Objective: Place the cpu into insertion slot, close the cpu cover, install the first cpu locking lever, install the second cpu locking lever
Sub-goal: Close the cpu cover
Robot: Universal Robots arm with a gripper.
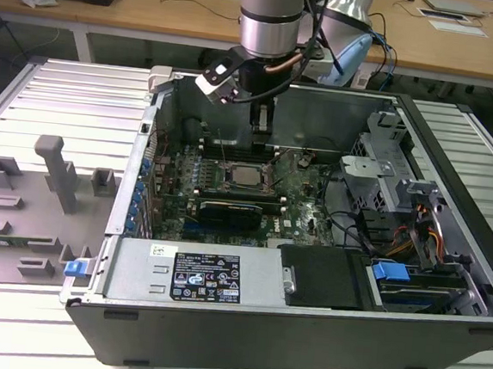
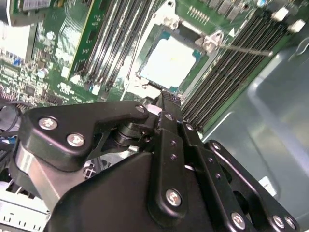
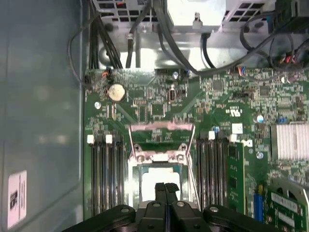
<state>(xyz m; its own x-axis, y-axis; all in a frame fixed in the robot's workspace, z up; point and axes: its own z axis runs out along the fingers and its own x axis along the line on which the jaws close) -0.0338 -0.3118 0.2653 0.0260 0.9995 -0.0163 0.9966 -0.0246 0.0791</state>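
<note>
Two black fingers (image 3: 160, 191) of one gripper (image 3: 165, 185) are held together, gripping nothing, close over one pale chip (image 3: 159, 175), which is seated in one square socket (image 3: 134, 170). One silvery cover frame (image 3: 161, 133) is seen raised just beyond it.

**A:** Where does the exterior view stand?

**B:** Off the arm, high up and well back. It looks down into the open computer case (image 1: 301, 345), with the gripper (image 1: 261, 134) hanging over the far half.

**A:** And the wrist cameras?

**B:** Both sit just behind the gripper, close above the motherboard (image 3: 159, 111). The first wrist view looks nearly straight down past the fingertips (image 3: 159, 188). The second wrist view looks along the gripper's black linkage at a slant.

**A:** What do they share?

**B:** The chip (image 2: 168, 62) right below the gripper tips, and the memory slots (image 3: 106, 179) on either side of it. The exterior view shows them too, from farther off.
</note>
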